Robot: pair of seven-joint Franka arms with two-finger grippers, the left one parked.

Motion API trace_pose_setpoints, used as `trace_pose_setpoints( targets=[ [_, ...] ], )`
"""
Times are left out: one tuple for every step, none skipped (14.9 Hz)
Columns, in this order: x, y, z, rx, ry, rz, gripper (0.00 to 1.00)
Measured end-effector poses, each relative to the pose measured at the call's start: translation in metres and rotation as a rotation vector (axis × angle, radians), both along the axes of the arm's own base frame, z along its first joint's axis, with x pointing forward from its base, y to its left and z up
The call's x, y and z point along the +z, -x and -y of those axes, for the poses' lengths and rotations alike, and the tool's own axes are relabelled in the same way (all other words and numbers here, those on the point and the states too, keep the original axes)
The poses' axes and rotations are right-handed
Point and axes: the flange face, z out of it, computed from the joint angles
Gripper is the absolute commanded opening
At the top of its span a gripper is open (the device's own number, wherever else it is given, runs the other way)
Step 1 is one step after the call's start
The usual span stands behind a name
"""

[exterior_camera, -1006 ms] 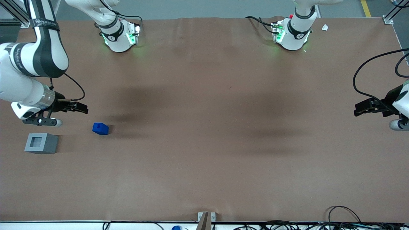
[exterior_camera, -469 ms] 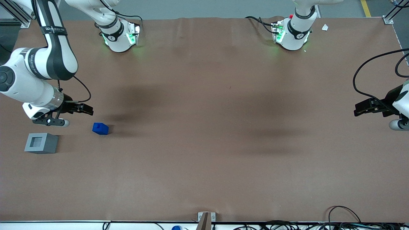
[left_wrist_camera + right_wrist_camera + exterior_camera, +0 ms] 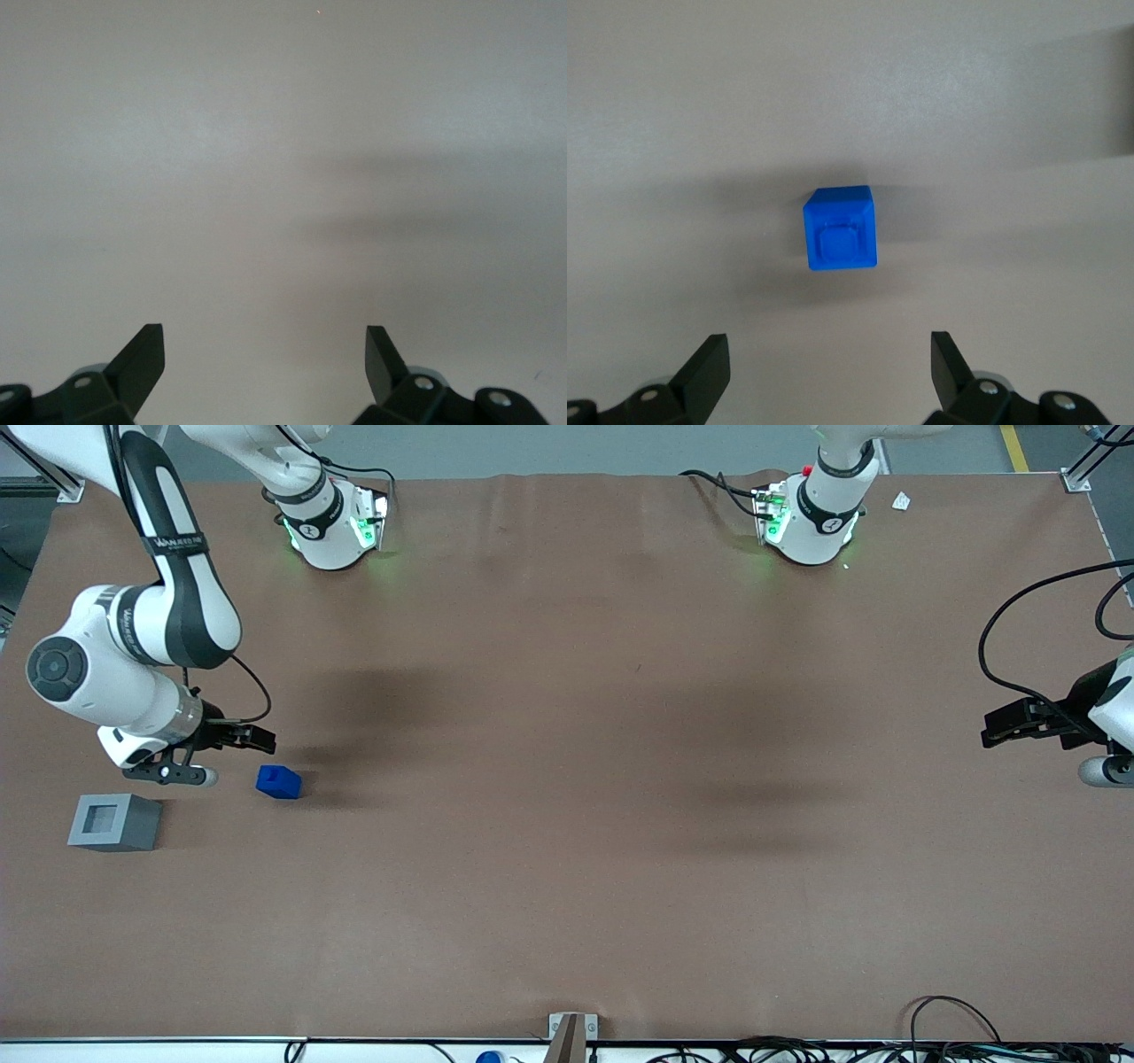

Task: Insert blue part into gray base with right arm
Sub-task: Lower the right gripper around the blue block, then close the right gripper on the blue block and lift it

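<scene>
Base [image 3: 114, 822], gray, sits on the table [image 3: 567, 779] toward the working arm's end, recess up. Right arm's gripper [image 3: 252, 736] hovers with fingers spread, empty, at 11 o'clock of the blue part [image 3: 278, 781], which lies beside the base, apart from it

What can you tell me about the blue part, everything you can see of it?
The blue part is a small bright blue block, plastic by its look, with a smaller raised square step on top. It sits upright on the brown table, apart from the gray base. Nothing touches it; the right arm's tool hangs open just above it.
</scene>
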Motion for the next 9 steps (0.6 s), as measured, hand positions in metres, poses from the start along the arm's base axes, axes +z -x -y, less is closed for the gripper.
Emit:
trace_pose_setpoints(
  targets=[
    [-0.007,-0.002,0.0,0.0,0.002,0.004,0.99],
    [-0.015,-0.004,0.0,0.0,0.004,0.009,0.97],
    [-0.023,-0.006,0.0,-0.001,0.006,0.017,0.97],
    [-0.032,-0.008,0.0,0.0,0.008,0.026,0.95],
    [-0.041,-0.01,0.0,0.0,0.01,0.033,0.95],
    [-0.05,-0.011,0.0,0.0,0.012,0.039,0.94],
    [-0.058,-0.012,0.0,0.0,0.014,0.042,0.92],
    [-0.066,-0.012,0.0,0.001,0.015,0.041,0.89],
    [-0.072,-0.012,0.0,0.001,0.015,0.037,0.87]
  ],
)
